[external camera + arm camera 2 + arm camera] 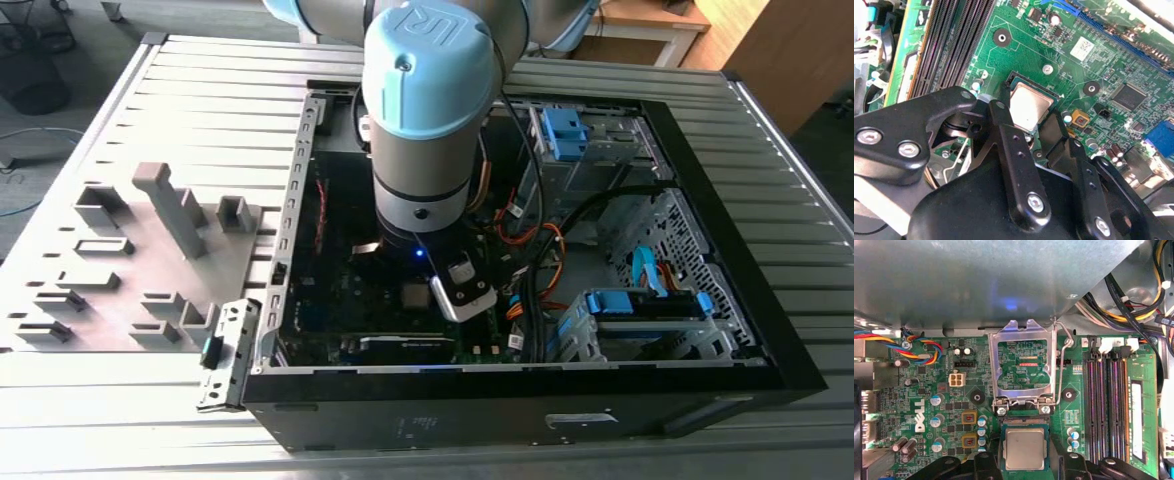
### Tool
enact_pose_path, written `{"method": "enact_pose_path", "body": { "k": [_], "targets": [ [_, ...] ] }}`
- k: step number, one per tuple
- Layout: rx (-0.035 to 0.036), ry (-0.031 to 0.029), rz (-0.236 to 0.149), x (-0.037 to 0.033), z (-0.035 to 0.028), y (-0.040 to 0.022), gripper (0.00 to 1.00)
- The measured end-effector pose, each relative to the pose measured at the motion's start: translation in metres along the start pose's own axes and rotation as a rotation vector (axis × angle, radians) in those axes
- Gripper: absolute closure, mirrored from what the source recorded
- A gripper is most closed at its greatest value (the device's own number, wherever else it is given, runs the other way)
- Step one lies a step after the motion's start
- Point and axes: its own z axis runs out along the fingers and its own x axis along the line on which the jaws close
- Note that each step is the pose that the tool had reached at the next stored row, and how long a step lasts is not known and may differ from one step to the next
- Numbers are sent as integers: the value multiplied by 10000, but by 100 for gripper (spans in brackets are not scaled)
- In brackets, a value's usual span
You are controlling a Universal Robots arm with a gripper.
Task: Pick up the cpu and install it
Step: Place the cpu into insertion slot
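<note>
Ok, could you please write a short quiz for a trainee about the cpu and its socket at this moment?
1. True or false: the cpu sits in the socket of the motherboard.
2. The socket's metal load frame is: A) closed over the cpu; B) flipped up open; C) lying on the table.
3. What is the gripper nearest to?
Key: 1 true; 2 B; 3 the cpu.

Slatted table [214,90] bears computer case [534,425] and fixture board [127,285].
</note>
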Motion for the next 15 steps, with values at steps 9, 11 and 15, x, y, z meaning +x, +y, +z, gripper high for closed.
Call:
{"method": "enact_pose_path", "body": {
  "k": [9, 11, 15],
  "targets": [
    [-2, 0, -2, -1, -10, 1, 53],
    [-6, 3, -83, -5, -10, 1, 53],
    [-14, 9, -246, -8, -10, 1, 53]
  ]
}}
